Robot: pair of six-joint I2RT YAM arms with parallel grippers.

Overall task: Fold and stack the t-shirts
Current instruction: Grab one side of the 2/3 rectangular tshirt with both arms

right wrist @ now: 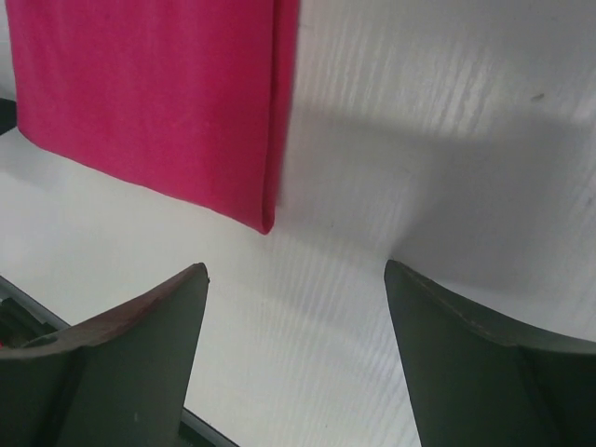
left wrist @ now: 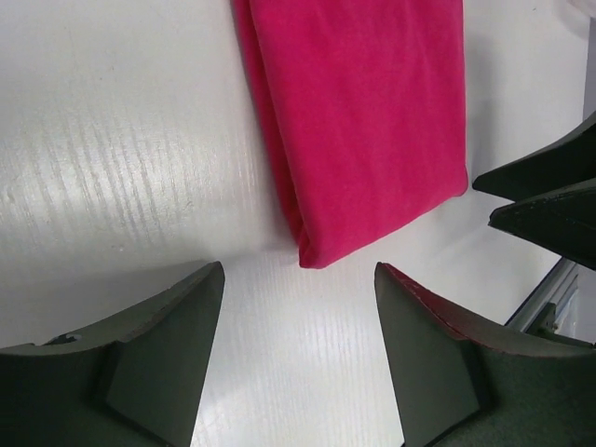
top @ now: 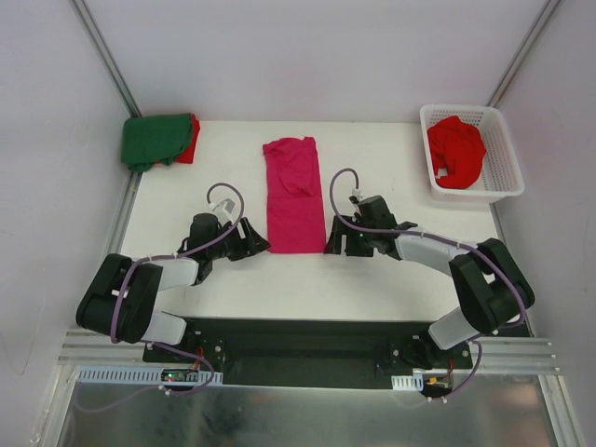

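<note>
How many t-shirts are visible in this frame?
4: a magenta shirt folded mid-table, a green shirt over a red shirt at the far-left corner, a crumpled red shirt in the basket; more may hide there.

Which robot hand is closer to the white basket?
Right. The right gripper sits left of the basket, toward the arms; the left gripper is beyond the pink shirt, farther off.

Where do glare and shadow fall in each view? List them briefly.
Left wrist: streaky glare on the white tabletop beside the folded magenta-pink cloth t-shirt. Right wrist: a broad soft shadow darkens the tabletop right of that shirt. Top external: even, soft light.
</note>
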